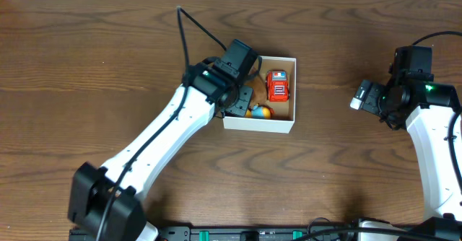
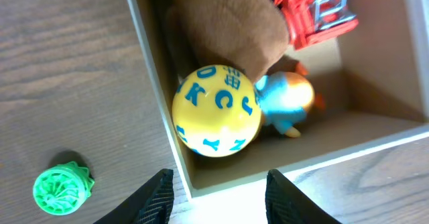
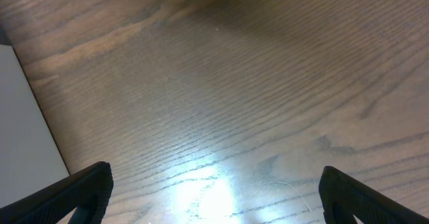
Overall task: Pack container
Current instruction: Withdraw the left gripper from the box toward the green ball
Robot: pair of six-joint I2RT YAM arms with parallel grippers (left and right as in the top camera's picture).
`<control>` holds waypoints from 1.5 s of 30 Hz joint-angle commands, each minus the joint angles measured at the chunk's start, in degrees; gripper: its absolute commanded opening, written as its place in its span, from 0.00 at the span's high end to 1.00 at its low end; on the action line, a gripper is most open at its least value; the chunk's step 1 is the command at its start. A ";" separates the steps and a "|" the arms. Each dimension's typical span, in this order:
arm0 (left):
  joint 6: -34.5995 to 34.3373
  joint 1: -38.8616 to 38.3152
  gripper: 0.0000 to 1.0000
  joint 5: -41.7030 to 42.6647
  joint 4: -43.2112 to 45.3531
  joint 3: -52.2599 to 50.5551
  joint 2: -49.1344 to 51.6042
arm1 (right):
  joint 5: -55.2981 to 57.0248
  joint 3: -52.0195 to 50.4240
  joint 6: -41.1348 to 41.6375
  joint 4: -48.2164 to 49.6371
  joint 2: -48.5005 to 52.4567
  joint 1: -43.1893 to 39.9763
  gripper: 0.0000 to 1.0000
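Left pincer (image 2: 214, 190) over container (image 2: 159, 96) corner

Your left arm (image 1: 162, 129) has smooth white shells between black joint housings, with a thin black cable (image 1: 180, 14) looping off its wrist and a small green light (image 1: 208, 73) there. Your right arm (image 1: 440, 147) matches it and has a white block (image 1: 362, 94) at the tip. The left tool (image 2: 218, 197) has matte black, finely ribbed fingers (image 2: 155, 197). The right tool (image 3: 214, 190) is black too.
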 commanded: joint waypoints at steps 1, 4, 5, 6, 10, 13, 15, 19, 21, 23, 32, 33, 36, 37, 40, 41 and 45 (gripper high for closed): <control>0.55 0.22 0.54 -0.46 0.00 -0.52 -2.01 | -0.02 -0.17 -0.66 -0.09 0.17 -0.22 0.01; 0.57 0.26 0.54 -0.46 0.13 -0.52 -3.13 | -0.02 -0.17 -0.66 -0.09 0.17 -0.22 0.01; 0.55 0.26 0.54 -0.46 0.31 -0.52 -3.28 | -0.02 -0.17 -0.66 -0.09 0.17 -0.22 0.01; 0.55 0.26 0.53 -0.46 0.59 -0.52 -3.34 | -0.02 -0.17 -0.66 -0.09 0.17 -0.22 0.01; 0.57 0.26 0.53 -0.46 1.20 -0.52 -3.30 | -0.02 -0.17 -0.66 -0.09 0.17 -0.22 0.01; 1.09 0.26 0.34 -1.70 1.09 -0.52 -3.39 | -0.02 -0.17 -0.66 -0.11 0.17 -0.22 0.01; 1.40 0.46 0.29 -4.00 0.87 -0.50 -3.93 | -0.02 -0.17 -0.66 -0.11 0.17 -0.22 0.01; 1.11 3.78 0.02 -4.55 0.55 -0.50 -7.26 | 0.00 -0.17 -0.68 -0.09 0.17 -0.22 0.01; 0.20 6.97 0.02 -4.55 0.11 -0.50 -9.49 | 0.00 -0.17 -0.68 -0.09 0.17 -0.22 0.01; -1.03 11.06 0.02 -4.55 -0.52 -0.52 -11.34 | 0.00 -0.17 -0.66 -0.04 0.17 -0.22 0.01; -5.14 26.25 0.02 -1.31 -3.89 -4.37 -8.07 | -0.02 -0.17 -0.66 -0.07 0.17 -0.22 0.01; -5.18 26.75 0.02 -1.31 -3.82 -5.18 -7.02 | -0.02 -0.17 -0.66 -0.09 0.17 -0.22 0.01; -5.55 27.87 0.02 -1.29 -3.61 -7.28 -2.95 | -0.02 -0.17 -0.66 -0.28 0.17 -0.22 0.01; -5.55 28.11 0.02 -1.27 -3.54 -7.74 -1.40 | -0.02 -0.17 -0.66 -0.33 0.17 -0.22 0.01; -5.53 28.28 0.02 -0.79 -3.23 -8.68 2.75 | -0.02 -0.17 -0.66 -0.48 0.17 -0.22 0.01; -5.53 28.28 0.02 -0.04 -3.17 -8.83 4.22 | 0.00 -0.17 -0.66 -0.50 0.17 -0.22 0.01; -5.53 28.28 0.02 1.97 -2.32 -9.38 9.09 | -0.02 -0.17 -0.66 -0.50 0.17 -0.22 0.01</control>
